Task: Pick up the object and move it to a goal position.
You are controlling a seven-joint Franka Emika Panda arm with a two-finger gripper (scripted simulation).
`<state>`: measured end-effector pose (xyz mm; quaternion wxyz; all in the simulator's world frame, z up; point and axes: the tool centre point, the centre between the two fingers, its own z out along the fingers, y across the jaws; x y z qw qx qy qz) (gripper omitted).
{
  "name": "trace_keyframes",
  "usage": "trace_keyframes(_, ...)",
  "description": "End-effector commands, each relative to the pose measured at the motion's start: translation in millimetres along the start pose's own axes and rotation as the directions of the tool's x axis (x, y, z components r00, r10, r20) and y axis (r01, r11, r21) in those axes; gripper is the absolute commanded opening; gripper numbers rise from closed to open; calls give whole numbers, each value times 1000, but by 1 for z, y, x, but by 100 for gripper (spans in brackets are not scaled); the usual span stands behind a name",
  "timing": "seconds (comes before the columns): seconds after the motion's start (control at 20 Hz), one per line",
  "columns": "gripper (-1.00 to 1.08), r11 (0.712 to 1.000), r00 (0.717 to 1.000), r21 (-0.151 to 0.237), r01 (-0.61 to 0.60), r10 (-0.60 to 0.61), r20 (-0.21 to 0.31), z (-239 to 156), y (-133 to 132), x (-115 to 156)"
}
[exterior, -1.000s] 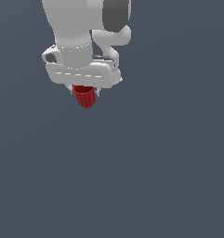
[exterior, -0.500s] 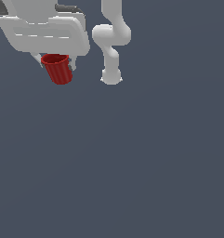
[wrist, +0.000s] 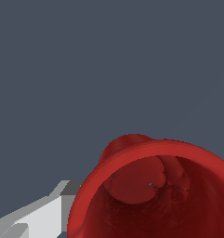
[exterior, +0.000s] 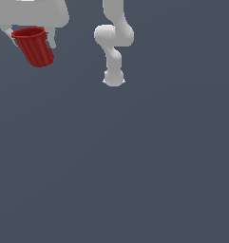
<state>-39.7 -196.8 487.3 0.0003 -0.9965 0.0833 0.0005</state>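
Surface: uniform dark grey-blue ground, featureless, fills both views; no edges, walls or room features visible.

Exterior view: white gripper sits at the upper corner on the exterior view's left, its body partly cut off by the frame. The red cup hangs under it, rim up between the two fingers, tilted so its narrower base points down and toward the exterior view's right. Cup appears off the ground; height cannot be judged. Arm's white links and base stand well apart, toward the exterior view's right of the cup.

Wrist view: looks down into the cup's open mouth; wide rim, ribbed outer wall just visible past it, lumpy red interior floor. One light grey finger touches the rim's outside. Opposite finger not seen here; the exterior view shows both.

Pincer state: spread wide around the cup, gripping it at the rim.
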Motion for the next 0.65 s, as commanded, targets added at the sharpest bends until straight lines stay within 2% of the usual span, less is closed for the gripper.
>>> trace_keyframes(0.0, -100, 1000, 1000, 0, 1, -1, -1, -10, 6, 1)
trace_keyframes(0.6, -100, 1000, 1000, -1, 1, -1, -1, -26, 16, 5)
